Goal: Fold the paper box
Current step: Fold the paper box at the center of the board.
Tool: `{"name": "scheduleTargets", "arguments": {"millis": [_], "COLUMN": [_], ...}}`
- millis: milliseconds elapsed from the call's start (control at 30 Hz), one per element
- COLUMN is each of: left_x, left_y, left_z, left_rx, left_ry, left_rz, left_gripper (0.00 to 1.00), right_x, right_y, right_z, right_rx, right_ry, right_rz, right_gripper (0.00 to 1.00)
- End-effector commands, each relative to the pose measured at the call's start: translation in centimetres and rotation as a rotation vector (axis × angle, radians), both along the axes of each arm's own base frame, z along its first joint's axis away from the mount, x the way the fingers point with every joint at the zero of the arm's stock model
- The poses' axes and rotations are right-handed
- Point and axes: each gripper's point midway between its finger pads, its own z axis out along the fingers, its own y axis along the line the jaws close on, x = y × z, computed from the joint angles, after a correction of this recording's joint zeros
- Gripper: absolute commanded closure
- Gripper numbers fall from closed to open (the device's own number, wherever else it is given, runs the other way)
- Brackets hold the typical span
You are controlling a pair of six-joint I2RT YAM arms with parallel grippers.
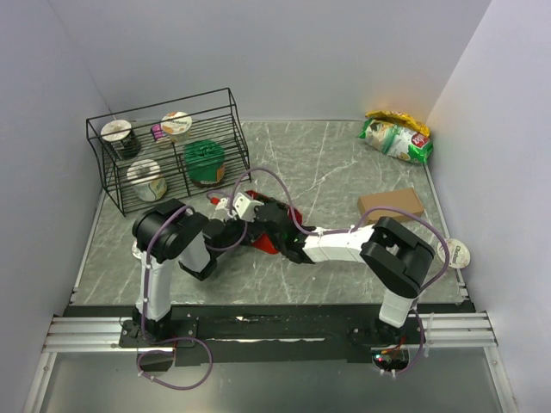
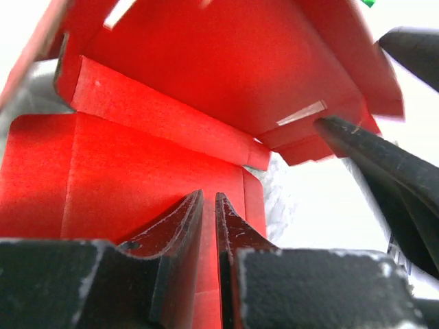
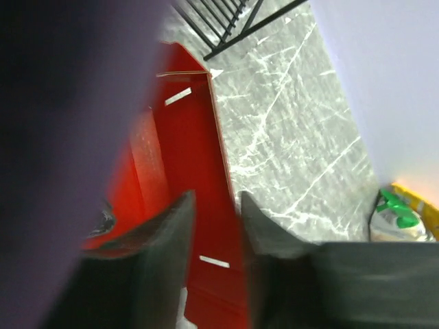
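Between my left fingers (image 2: 209,200) lies a lower panel of the paper box (image 2: 171,82). They are almost closed and, as far as I can tell, they pinch it so the box stays steady. My right fingers (image 3: 217,202) stand apart around its side wall, probably to press the fold.

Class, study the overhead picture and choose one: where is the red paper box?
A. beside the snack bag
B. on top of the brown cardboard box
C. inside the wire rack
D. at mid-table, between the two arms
D: in the top view the paper box shows red at mid-table, apart from the wire rack, the brown cardboard box and the snack bag.
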Motion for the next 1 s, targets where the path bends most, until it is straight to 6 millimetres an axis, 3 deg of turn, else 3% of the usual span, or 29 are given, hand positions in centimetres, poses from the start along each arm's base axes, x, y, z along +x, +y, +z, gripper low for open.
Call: {"name": "scheduleTargets", "arguments": {"millis": [0,133,167,200,267,300,333,400,433,500,567,600,633,733,767,800,867,900,933,967], "left_x": [0.0,0.3,0.1,0.0,-0.2,-0.2,-0.4,-1.0,-1.3,-2.3,-2.4,-2.4,-1.8,-1.0,-0.9,-1.1,-0.2,0.0,0.9,1.3], "left_y": [-0.2,-0.5,-1.0,-1.2,-1.3,-1.4,-1.6,-2.5,-3.0,-4.5,-4.9,-4.5,-3.7,-1.3,-0.5,0.0,1.8,2.3,3.1,3.6], "left_z": [1.5,0.7,0.4,0.3,0.1,0.2,0.5,1.2,2.0,2.9,4.4,5.3,6.7,8.5,8.7,10.5,11.0,12.9,11.4,11.7], "left_rx": [-0.097,-0.137,-0.138,-0.145,-0.172,-0.186,-0.219,-0.26,-0.292,-0.299,-0.308,-0.324,-0.349,-0.358,-0.354,-0.366,-0.325,-0.294,-0.198,-0.145], "left_ry": [0.024,0.118,0.136,0.15,0.18,0.192,0.211,0.225,0.221,0.208,0.187,0.157,0.129,0.104,0.099,0.053,0.03,-0.042,0.01,-0.006], "left_rz": [0.089,0.16,0.16,0.167,0.208,0.223,0.235,0.24,0.229,0.186,0.168,0.169,0.179,0.175,0.174,0.147,0.162,0.147,0.161,0.174], "left_gripper": [0.8,0.8,0.82,0.82,0.82,0.82,0.82,0.8,0.79,0.7,0.59,0.54,0.44,0.26,0.23,0.21,0.16,0.16,0.14,0.12], "right_x": [0.8,-0.4,-0.8,-1.4,-2.0,-2.4,-3.5,-3.1,-3.7,-3.5,-3.5,-3.2,-3.1,-3.0,-3.1,-3.1,-3.0,-3.1,-3.2,-3.3], "right_y": [-0.3,-2.4,-3.0,-4.0,-5.1,-5.5,-5.9,-7.7,-7.5,-9.1,-9.4,-10.2,-10.5,-11.2,-11.3,-11.5,-11.6,-11.4,-11.3,-11.0], "right_z": [3.8,5.6,7.2,6.7,7.0,7.9,6.5,6.3,5.7,5.6,6.3,6.2,6.2,6.5,6.8,7.0,7.4,7.6,7.7,7.9], "right_rx": [0.127,0.277,0.338,0.325,0.463,0.534,0.6,0.716,0.788,0.856,0.921,0.932,0.944,0.95,0.953,0.949,0.963,0.97,0.975,0.981], "right_ry": [-0.053,0.029,0.036,0.086,0.172,0.21,0.336,0.436,0.53,0.553,0.563,0.56,0.563,0.578,0.578,0.572,0.57,0.581,0.585,0.592], "right_rz": [-0.057,-0.193,-0.22,-0.255,-0.342,-0.363,-0.418,-0.502,-0.519,-0.558,-0.54,-0.558,-0.562,-0.542,-0.529,-0.522,-0.51,-0.498,-0.489,-0.477], "right_gripper": [0.41,0.22,0.2,0.2,0.15,0.14,0.14,0.14,0.14,0.14,0.14,0.13,0.13,0.13,0.13,0.12,0.12,0.12,0.12,0.12]}}
